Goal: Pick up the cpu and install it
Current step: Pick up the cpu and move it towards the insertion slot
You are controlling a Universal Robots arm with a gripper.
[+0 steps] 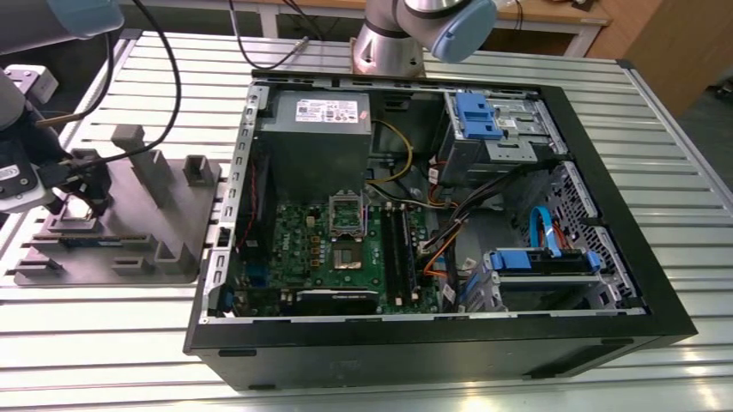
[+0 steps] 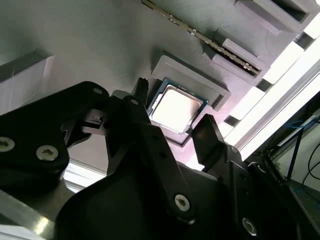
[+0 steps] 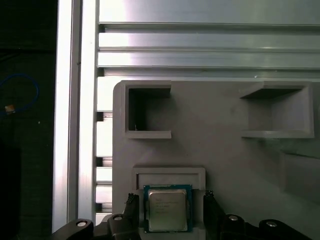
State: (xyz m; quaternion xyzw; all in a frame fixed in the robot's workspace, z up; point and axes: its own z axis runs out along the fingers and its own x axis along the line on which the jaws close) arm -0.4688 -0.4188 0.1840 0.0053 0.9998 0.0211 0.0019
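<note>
1. Exterior view: gripper (image 1: 75, 187) sits low over grey fixture plate (image 1: 126, 257) at that view's left, on slatted alu table (image 1: 687, 112). Open PC case (image 1: 641, 292) stands just beside the plate, toward that view's right.
2. Same view: green board (image 1: 332, 257) and grey PSU box (image 1: 315, 137) are inside the case, well apart from the gripper.
3. Both wrist views: cpu (image 2: 176, 107) (image 3: 167, 209) lies flat, metal top up, in a shallow walled nest (image 3: 169, 176) on the plate.
4. Gripper (image 2: 174, 106) (image 3: 170, 201) is part open and holds nothing. One of its fingers (image 3: 208, 205) stands each side of the cpu, w/ a slim gap both sides in first wrist view.
5. First wrist view adds: two open-sided pockets (image 3: 147, 117) further in on the plate, and the plate's rounded corner beside the left pocket. Past the plate edge come the slats, then the table rim, then a dark drop w/ a blue cable (image 3: 20, 95).
6. Second wrist view adds: a thin long strip (image 2: 200, 35) on edge in a slot beyond the nest.
7. Room: nest walls sit close round the cpu. Fingertips are about level w/ the side walls; can't tell if they touch them.
</note>
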